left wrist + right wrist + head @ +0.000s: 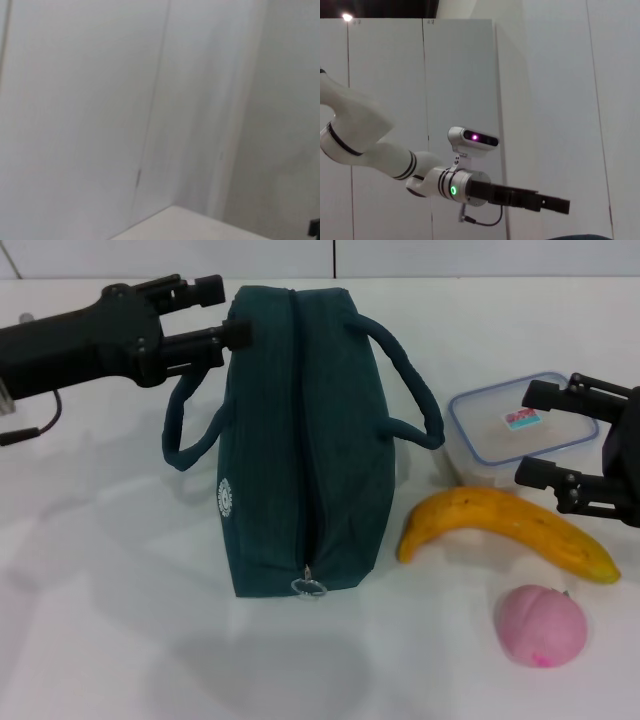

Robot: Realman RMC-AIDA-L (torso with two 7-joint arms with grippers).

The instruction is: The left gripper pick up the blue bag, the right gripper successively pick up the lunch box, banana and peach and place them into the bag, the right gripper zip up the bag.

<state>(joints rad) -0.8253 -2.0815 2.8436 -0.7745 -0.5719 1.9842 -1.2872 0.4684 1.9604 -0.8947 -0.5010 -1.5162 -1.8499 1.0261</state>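
Observation:
The blue bag stands upright mid-table, its zipper closed and the pull at the near end. My left gripper is open at the bag's far left corner, above one handle, with its lower fingertip over the fabric. The lunch box, clear with a blue rim, sits right of the bag. My right gripper is open over the box's right side. In front of the box lies the banana, and the pink peach sits nearer still. In the right wrist view the left arm shows against the wall.
The white table stretches to the left of the bag and in front of it. A second bag handle arches toward the lunch box. The left wrist view shows only wall panels and a table corner.

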